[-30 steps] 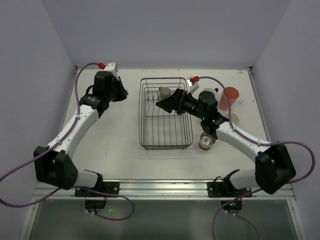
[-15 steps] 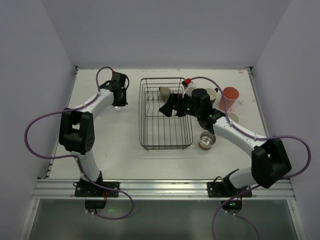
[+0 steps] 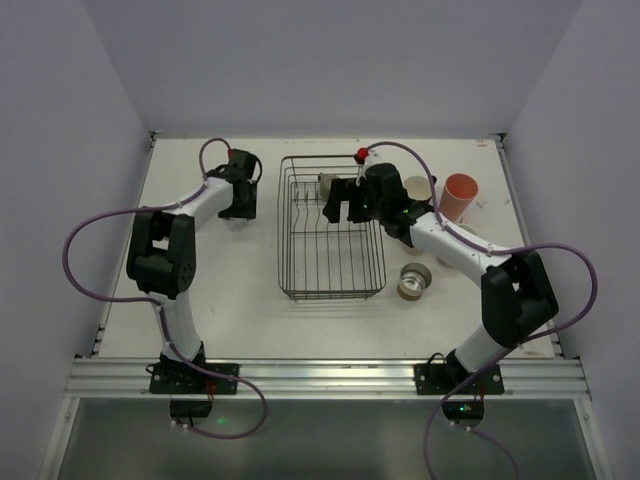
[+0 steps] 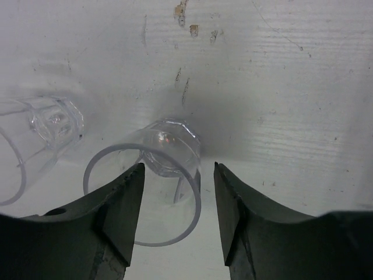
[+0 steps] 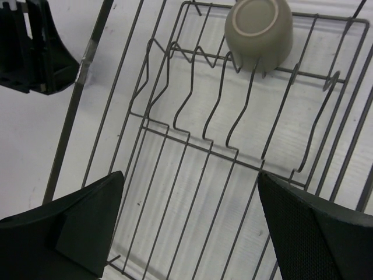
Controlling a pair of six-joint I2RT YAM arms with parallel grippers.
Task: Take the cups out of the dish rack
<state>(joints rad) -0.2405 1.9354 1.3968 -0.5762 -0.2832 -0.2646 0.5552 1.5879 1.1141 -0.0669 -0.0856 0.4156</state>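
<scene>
The black wire dish rack (image 3: pixel 330 262) stands mid-table. One beige cup (image 3: pixel 328 183) lies at its far end, its base showing in the right wrist view (image 5: pixel 259 30). My right gripper (image 3: pixel 335 205) hovers wide open and empty over the rack's prongs (image 5: pixel 190 175). My left gripper (image 3: pixel 238 208) is open at the back left, low over the table (image 4: pixel 178 169). A clear glass (image 4: pixel 169 153) stands partly between its fingers, its right wall in the gap. A second clear glass (image 4: pixel 41 125) stands just left of it.
Right of the rack stand a pink tumbler (image 3: pixel 460 195) and a beige cup (image 3: pixel 415 187), with a grey-brown cup (image 3: pixel 413 281) nearer the front. The right arm hides part of another cup. The table's back edge is close behind both grippers.
The left gripper has moved lower beside the rack. The right gripper has moved lower over the rack.
</scene>
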